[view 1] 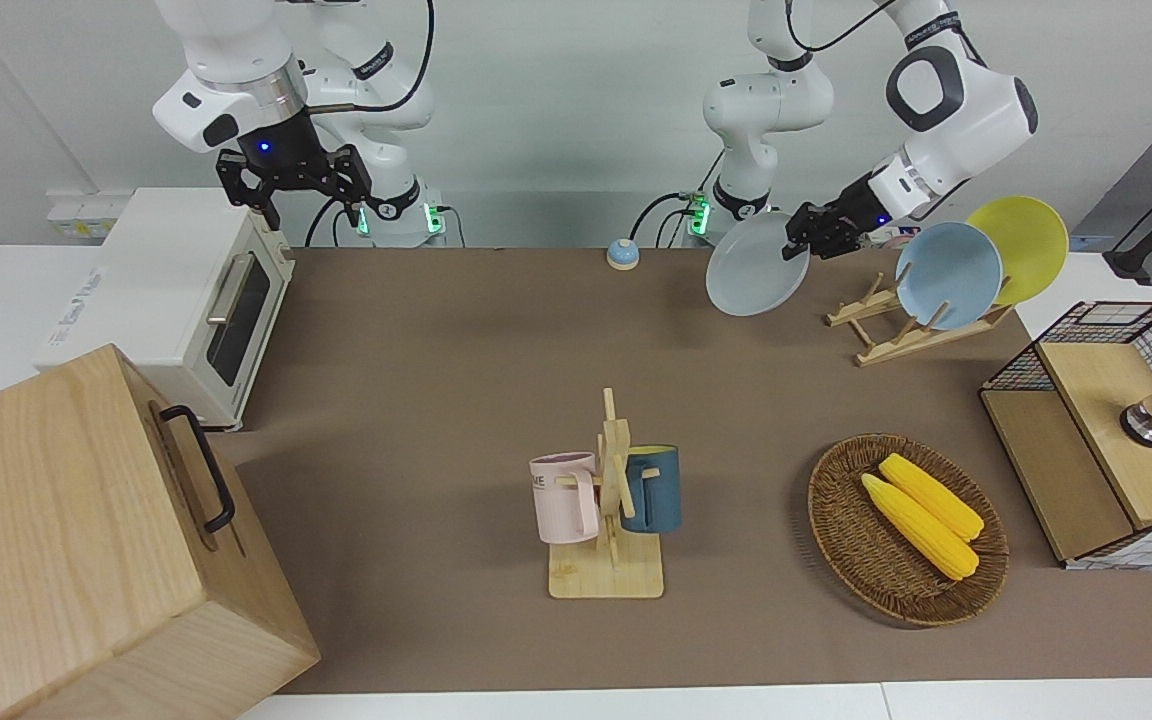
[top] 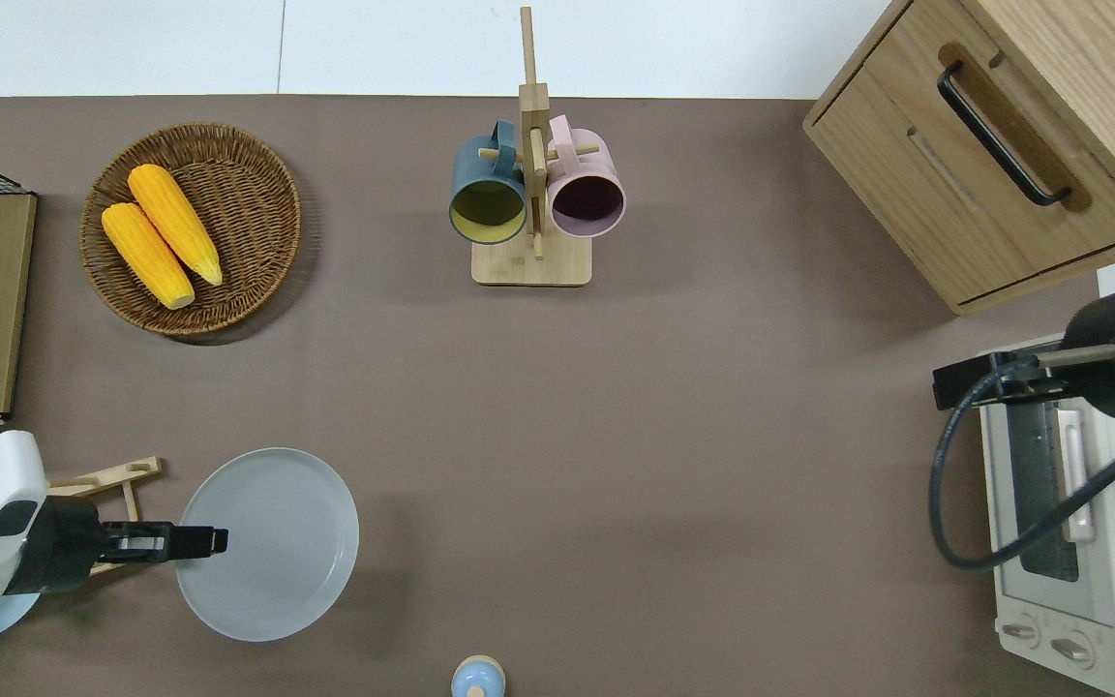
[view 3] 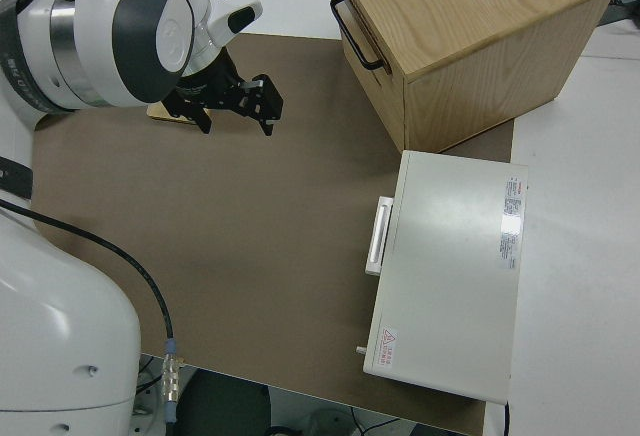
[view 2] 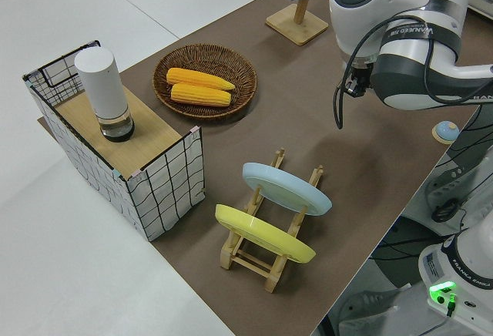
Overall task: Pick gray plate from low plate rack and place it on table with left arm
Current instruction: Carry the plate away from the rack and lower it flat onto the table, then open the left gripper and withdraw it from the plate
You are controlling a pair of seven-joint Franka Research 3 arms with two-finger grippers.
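My left gripper (view 1: pixel 804 238) is shut on the rim of the gray plate (view 1: pixel 751 268). It holds the plate tilted, a little above the brown table (view 1: pixel 436 340). In the overhead view the left gripper (top: pixel 214 540) and the gray plate (top: pixel 272 542) are over bare table (top: pixel 635 436), beside the low plate rack (top: pixel 103 478) on its side toward the table's middle. The low plate rack (view 1: pixel 886 322) holds a sky-blue plate (view 1: pixel 948 275) and a yellow plate (view 1: pixel 1021 245). In the left side view the left arm hides the gray plate. My right gripper (view 1: pixel 296 185) is parked and open.
A small blue bell (view 1: pixel 622 254) sits by the robots' edge of the table. A mug stand (view 1: pixel 608 520) with two mugs and a wicker basket (view 1: pixel 841 540) with corn lie farther out. A wire crate (view 1: pixel 1106 430), a toaster oven (view 1: pixel 186 300) and a wooden cabinet (view 1: pixel 86 540) stand at the table's ends.
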